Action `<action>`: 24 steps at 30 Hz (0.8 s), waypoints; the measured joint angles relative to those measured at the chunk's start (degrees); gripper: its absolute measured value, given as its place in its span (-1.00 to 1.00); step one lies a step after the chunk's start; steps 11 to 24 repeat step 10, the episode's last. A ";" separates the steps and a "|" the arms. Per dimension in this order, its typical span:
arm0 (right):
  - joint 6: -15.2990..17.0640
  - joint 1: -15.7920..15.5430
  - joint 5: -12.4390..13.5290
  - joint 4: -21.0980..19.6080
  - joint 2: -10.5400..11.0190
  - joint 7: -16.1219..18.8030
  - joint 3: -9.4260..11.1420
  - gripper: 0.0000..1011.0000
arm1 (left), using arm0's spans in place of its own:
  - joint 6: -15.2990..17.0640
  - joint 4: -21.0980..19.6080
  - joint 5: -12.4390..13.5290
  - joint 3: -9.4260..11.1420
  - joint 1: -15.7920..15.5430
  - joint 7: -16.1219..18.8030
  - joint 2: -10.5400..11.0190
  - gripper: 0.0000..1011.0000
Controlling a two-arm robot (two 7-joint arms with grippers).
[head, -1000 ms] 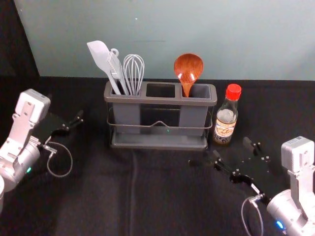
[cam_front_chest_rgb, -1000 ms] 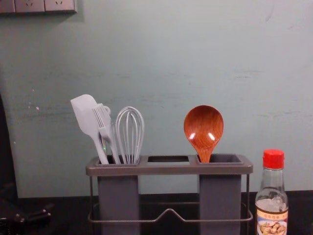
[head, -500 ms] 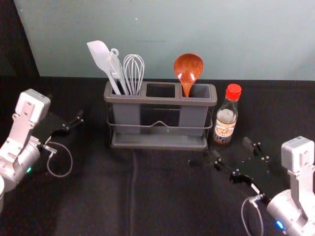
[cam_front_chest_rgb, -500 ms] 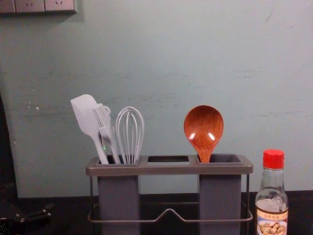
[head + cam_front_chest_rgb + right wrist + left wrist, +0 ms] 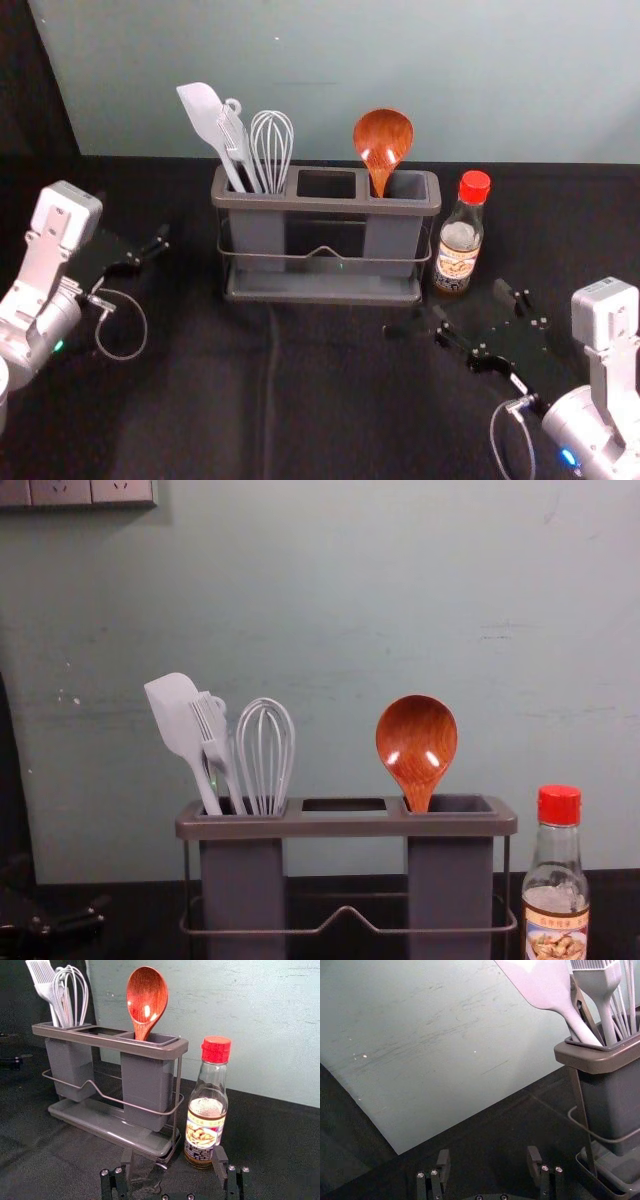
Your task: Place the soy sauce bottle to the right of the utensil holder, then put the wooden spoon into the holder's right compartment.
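- Pale wall (image 5: 480, 80): rises behind the utensil holder (image 5: 325, 206).
- Black cloth (image 5: 190, 400): spreads beneath and around the utensil holder.
- Utensil holder: stands upright, carries three compartments in a row along the top and a tray (image 5: 322, 288) below.
- Right gripper (image 5: 470, 302): sits in front and to the right of the utensil holder, near the bottle; keeps fingers wide apart, with nothing between them.
- Left gripper (image 5: 131, 220): hangs idle to the left of the utensil holder, well apart from it; has fingers spread wide, gripping nothing.
- Soy sauce bottle (image 5: 460, 240): stands upright just beside the utensil holder, to its right, with red cap (image 5: 474, 187) on.
- Wooden spoon (image 5: 383, 139): rests in the utensil holder's right compartment (image 5: 408, 186), bowl up above the rim.
- White spatula (image 5: 204, 112), whisk (image 5: 271, 140), brush (image 5: 207, 722): lean or stand in the utensil holder's left compartment.
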 joint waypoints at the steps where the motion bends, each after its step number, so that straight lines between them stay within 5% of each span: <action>1: 0.00 0.00 0.00 0.00 0.00 0.00 0.00 0.98 | 0.00 0.00 0.00 0.00 0.00 0.00 0.00 0.99; 24: 0.00 0.00 0.00 0.00 0.00 0.00 0.00 0.98 | 0.00 0.00 0.00 0.00 0.00 0.00 0.00 0.99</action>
